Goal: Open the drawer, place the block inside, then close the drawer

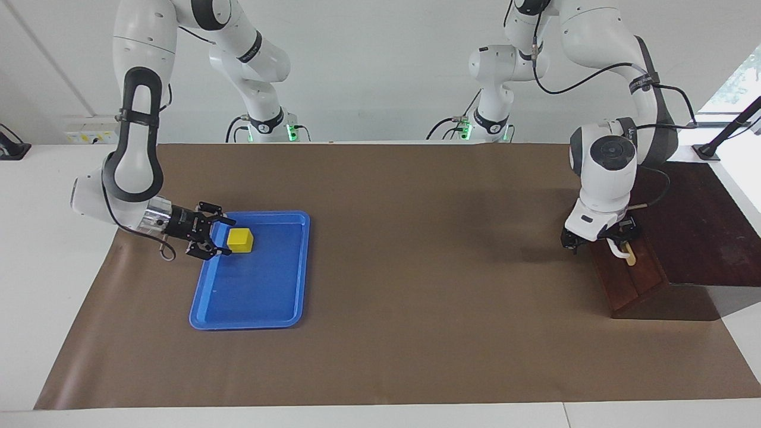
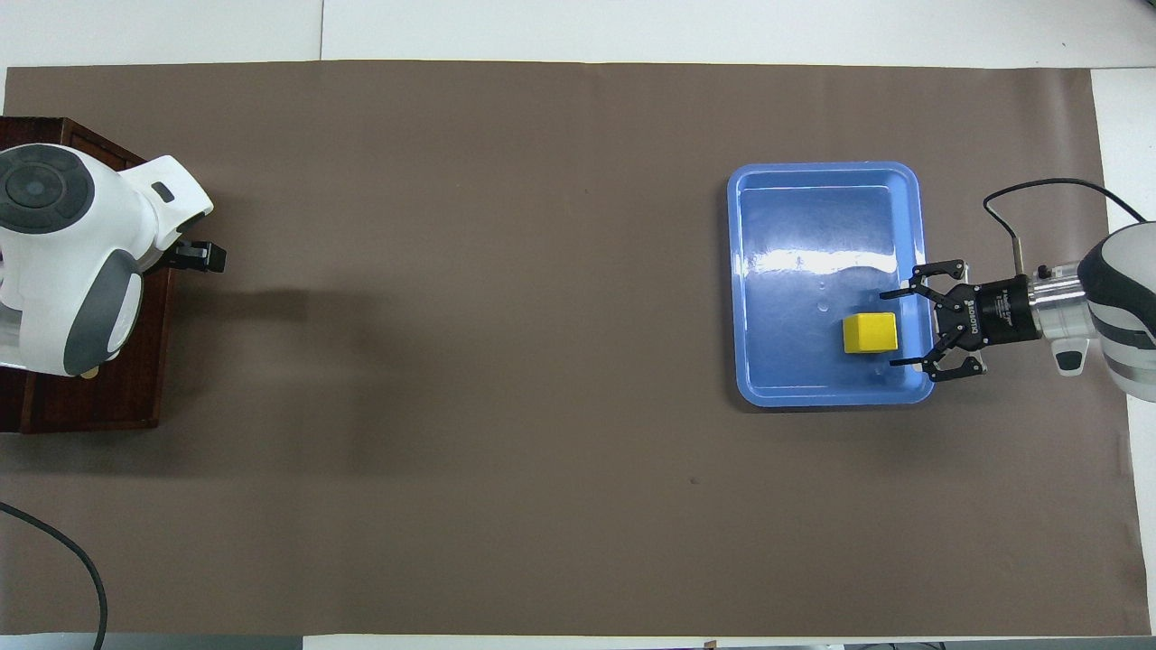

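The yellow block (image 1: 240, 240) lies in the blue tray (image 1: 255, 303), toward the right arm's end of the table. My right gripper (image 1: 226, 237) is open, low over the tray's edge, its fingertips (image 1: 229, 221) level with the block's side; the overhead view shows the same for the gripper (image 2: 890, 329) and the block (image 2: 871, 333). The dark reddish-brown drawer (image 1: 631, 284) is at the left arm's end; no pale interior shows. My left gripper (image 1: 615, 242) is down at its white bar handle (image 1: 626, 255), which it mostly hides.
The drawer sits in a dark wooden cabinet (image 1: 695, 226), seen under the left arm from overhead (image 2: 108, 397). Brown paper (image 1: 416, 267) covers the table between tray and cabinet. A black cable (image 2: 63, 560) hangs from the left arm, above the paper's corner.
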Controlling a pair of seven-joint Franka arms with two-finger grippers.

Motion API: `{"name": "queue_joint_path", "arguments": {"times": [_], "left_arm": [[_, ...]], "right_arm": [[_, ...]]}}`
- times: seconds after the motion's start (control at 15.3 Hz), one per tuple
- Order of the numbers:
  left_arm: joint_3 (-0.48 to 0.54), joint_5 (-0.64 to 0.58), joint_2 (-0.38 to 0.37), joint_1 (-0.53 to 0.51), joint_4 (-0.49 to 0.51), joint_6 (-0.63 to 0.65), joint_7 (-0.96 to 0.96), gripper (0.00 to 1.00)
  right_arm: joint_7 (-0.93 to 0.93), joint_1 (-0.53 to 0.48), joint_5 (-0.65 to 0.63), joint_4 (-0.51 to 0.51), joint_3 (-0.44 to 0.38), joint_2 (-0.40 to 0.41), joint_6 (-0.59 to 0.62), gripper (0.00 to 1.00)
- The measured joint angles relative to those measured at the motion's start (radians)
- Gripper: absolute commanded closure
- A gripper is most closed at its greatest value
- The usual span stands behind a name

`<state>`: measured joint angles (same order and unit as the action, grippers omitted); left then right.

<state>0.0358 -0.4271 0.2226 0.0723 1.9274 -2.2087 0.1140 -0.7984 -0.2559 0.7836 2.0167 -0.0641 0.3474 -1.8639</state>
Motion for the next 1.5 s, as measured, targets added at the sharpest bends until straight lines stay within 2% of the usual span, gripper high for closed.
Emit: {"name": "queue_joint_path", "arguments": {"times": [0.52,0.72,0.78,0.92,0.98,1.18,1.24,1.31,1.5], "left_arm": [[-0.072,-0.001,-0.001,0.024,0.0,-0.008,0.17,0.0],[-0.084,0.006,-0.001,0.026,-0.001,-0.007,0.189,0.0],[-0.094,0.012,-0.002,0.027,-0.001,-0.007,0.208,0.0],[-0.12,0.015,-0.002,0.027,-0.002,-0.007,0.251,0.0],[-0.134,0.016,-0.002,0.027,-0.002,-0.006,0.271,0.0],[-0.167,0.018,-0.002,0.028,-0.002,0.003,0.304,0.0],[-0.171,0.018,-0.002,0.028,-0.002,0.006,0.307,0.0],[-0.172,0.018,-0.002,0.028,-0.002,0.007,0.308,0.0],[-0.172,0.019,-0.002,0.028,-0.002,0.009,0.308,0.0]], "right_arm": [[0.0,0.002,0.0,0.025,0.003,-0.001,-0.035,0.07],[0.0,0.003,0.0,0.028,0.003,-0.002,-0.036,0.14],[0.0,0.003,0.0,0.028,0.003,-0.002,-0.037,0.19],[0.0,0.003,0.0,0.029,0.003,-0.003,-0.037,0.37],[0.0,0.003,0.0,0.029,0.003,-0.004,-0.037,0.53],[0.0,0.003,0.001,0.03,0.003,-0.006,-0.037,0.79],[0.0,0.003,0.001,0.03,0.004,-0.007,-0.037,0.97],[0.002,0.004,0.001,0.03,0.004,-0.008,-0.037,1.0],[0.009,0.009,0.002,0.008,0.01,-0.012,-0.036,1.0]]}}
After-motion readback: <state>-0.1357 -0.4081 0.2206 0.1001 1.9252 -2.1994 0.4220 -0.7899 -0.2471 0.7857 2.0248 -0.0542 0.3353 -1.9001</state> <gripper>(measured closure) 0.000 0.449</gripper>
